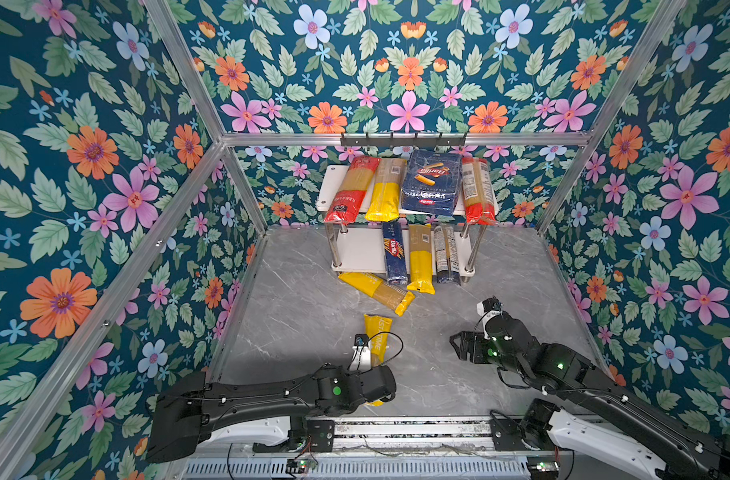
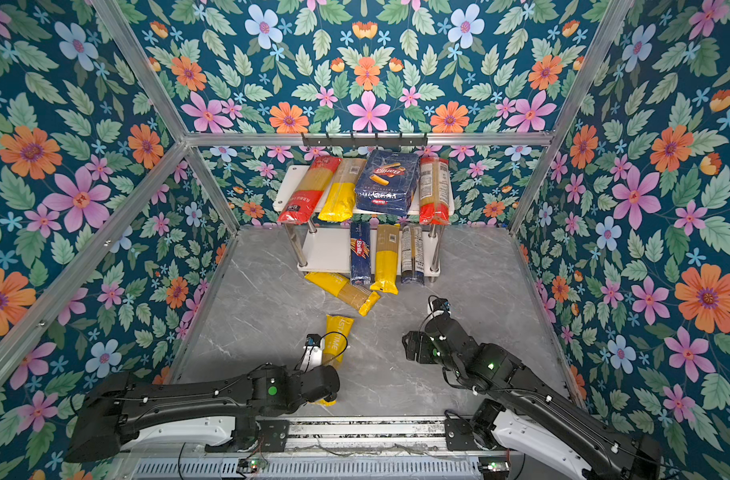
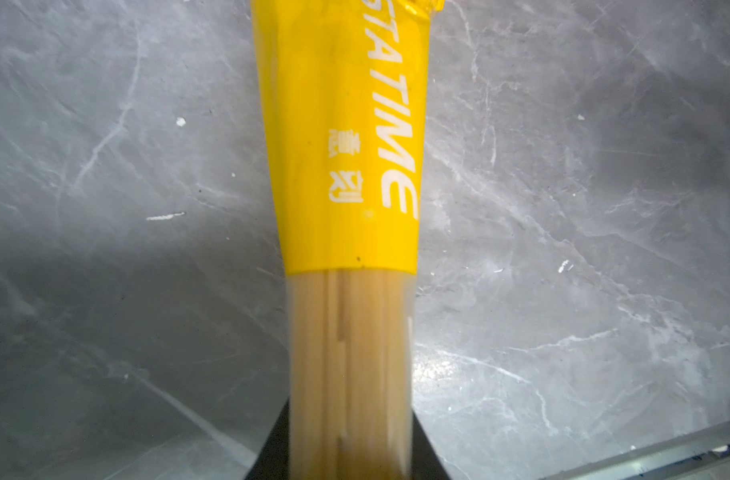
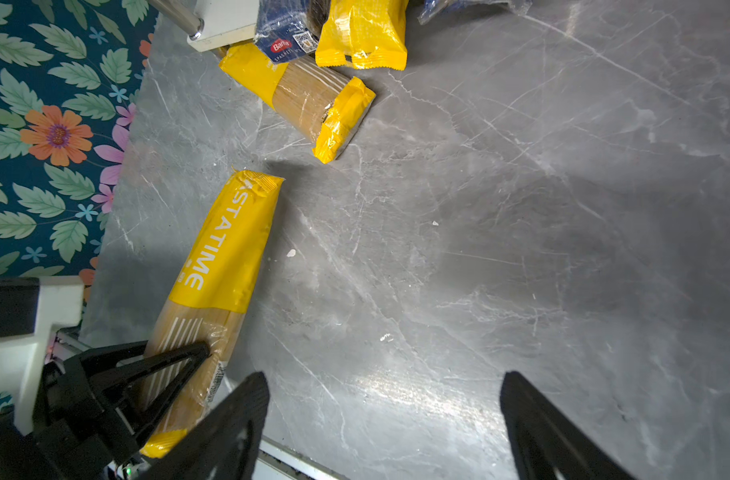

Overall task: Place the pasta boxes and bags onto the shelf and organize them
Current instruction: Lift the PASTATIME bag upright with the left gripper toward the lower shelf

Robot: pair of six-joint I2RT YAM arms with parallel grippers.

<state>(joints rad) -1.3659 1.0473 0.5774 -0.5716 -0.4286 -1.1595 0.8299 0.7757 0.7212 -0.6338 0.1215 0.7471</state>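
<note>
Gripping the yellow-ended spaghetti bag (image 3: 346,166) around its clear middle, our left gripper (image 4: 184,359) is clamped shut on it. The bag is held just above the bench (image 1: 305,316), with its yellow end pointing ahead of the gripper toward the shelf (image 1: 355,249). We judge this to be the pick-up step. Next we need to lift the bag higher, carry it forward and slide it onto the shelf's partly bare lower level. A second bag (image 1: 376,291) lies on the bench between gripper and shelf, so we should clear it. Our right gripper (image 4: 384,386) hangs wide open and empty, off to the side.
</note>
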